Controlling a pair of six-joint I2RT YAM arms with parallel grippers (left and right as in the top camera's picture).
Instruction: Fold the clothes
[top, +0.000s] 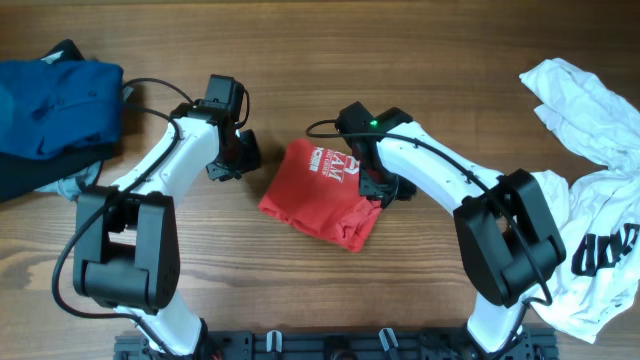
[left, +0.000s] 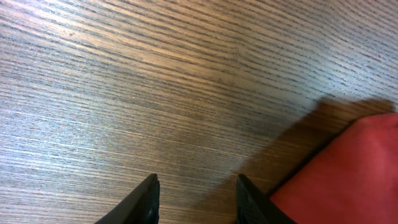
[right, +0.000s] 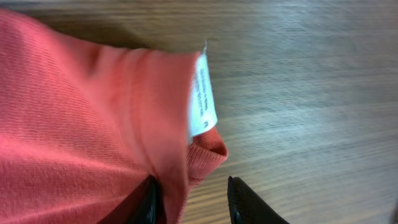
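1. One garment, the red shirt (top: 322, 195), lies as a compact folded packet between my two hands. I judge it nearly finished, though the edge nearest my right hand looks rumpled.
2. My right gripper (right: 189, 202) is spread and clamps nothing. The shirt's collar edge, with its white label (right: 202, 102), lies just ahead of it; cloth overlaps one finger and bare wood shows beside the other.
3. My left gripper (left: 198, 202) is likewise spread and empty over the bare table (left: 124, 93), with the shirt's corner just beside it, toward my other hand.
4. Well beyond my right arm sprawls a white shirt (top: 590, 200), crumpled and unfolded, so that one is left to do.
5. Well beyond my left hand a blue garment (top: 55, 95) sits heaped on dark cloth (top: 25, 175). Whether either is folded I cannot tell.
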